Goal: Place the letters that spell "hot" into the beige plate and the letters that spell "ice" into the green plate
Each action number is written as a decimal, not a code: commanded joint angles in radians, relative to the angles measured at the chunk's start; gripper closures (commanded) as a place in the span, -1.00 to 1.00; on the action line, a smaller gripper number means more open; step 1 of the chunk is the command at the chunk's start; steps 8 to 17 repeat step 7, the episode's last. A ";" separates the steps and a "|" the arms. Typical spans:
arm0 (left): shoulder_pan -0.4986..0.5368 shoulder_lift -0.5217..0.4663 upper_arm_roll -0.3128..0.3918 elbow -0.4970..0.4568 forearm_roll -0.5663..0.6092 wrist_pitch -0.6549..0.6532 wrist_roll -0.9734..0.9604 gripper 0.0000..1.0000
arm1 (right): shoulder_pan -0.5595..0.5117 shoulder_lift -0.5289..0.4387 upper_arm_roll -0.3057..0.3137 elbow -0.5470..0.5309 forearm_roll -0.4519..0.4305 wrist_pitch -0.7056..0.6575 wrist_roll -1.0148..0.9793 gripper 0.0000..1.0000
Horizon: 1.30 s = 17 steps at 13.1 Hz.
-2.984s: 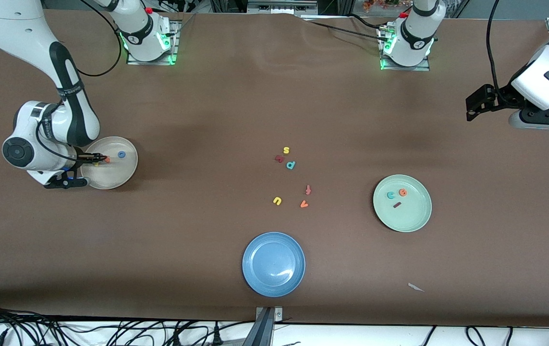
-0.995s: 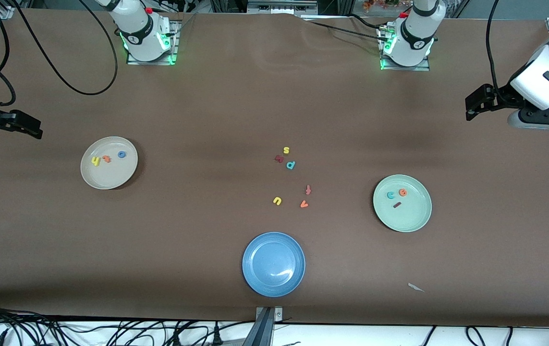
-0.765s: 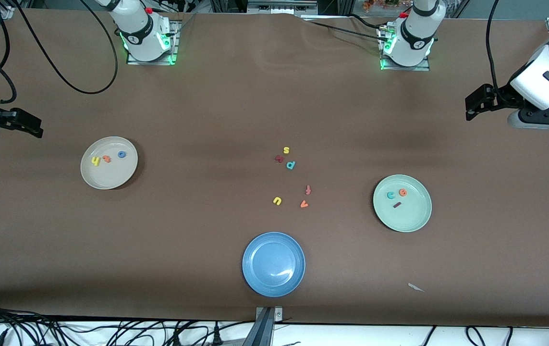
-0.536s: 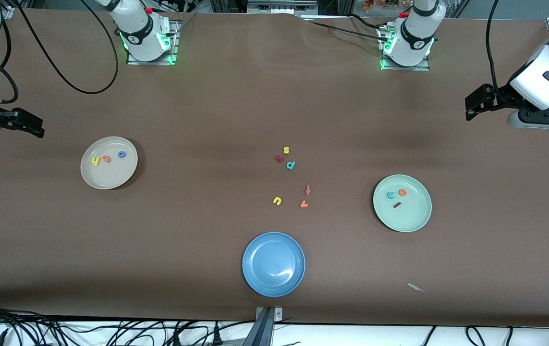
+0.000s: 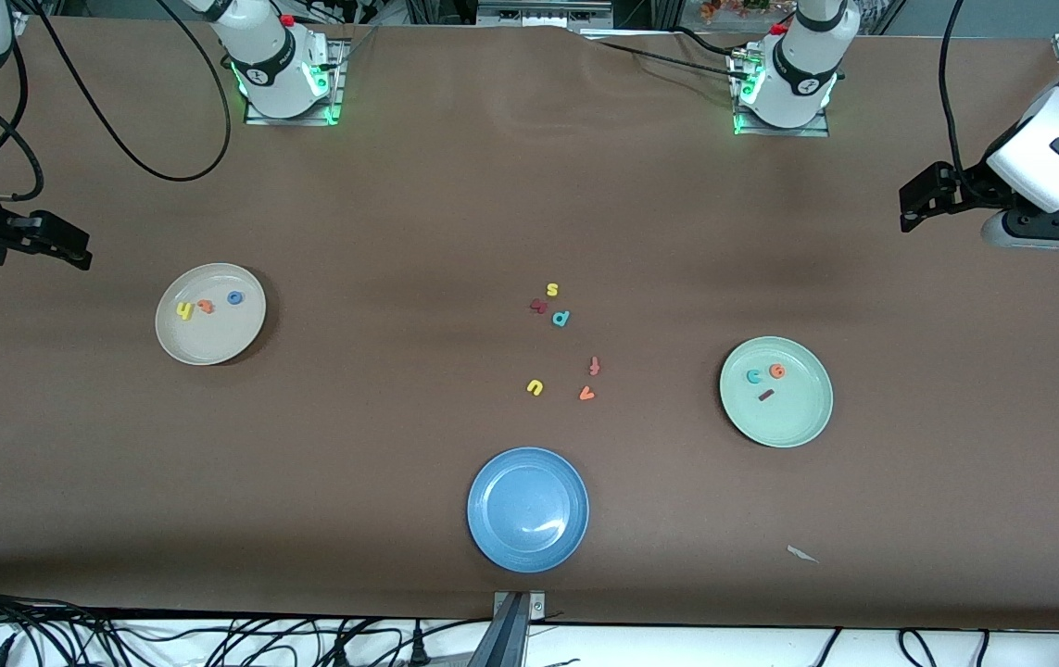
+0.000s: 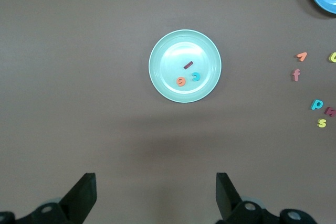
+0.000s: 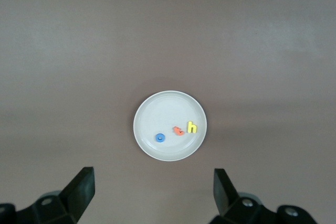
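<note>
While both arms are waiting high at the counter's (image 5: 455,185) ends, the sorting is looking unfinished, with letters still lying loose in the middle. Brown covering is lying flat. The green plate (image 5: 802,428) is holding i, c, e; the beige plate (image 5: 205,345) h, o, t. The left hand (image 6: 155,195) and right hand (image 7: 152,195) are spread, empty.

arms: glossy white shells, black joints
bases: green glowing lights, red buttons
cables: black, looping
fingers (image 6: 81,196): matte black
</note>
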State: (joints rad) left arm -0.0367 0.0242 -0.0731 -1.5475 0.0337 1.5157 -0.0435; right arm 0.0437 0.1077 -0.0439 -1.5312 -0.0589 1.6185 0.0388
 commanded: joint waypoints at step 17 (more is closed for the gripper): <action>0.003 -0.012 0.006 -0.006 -0.020 -0.017 -0.010 -1.00 | -0.001 -0.002 0.001 -0.012 0.074 -0.003 0.021 -0.99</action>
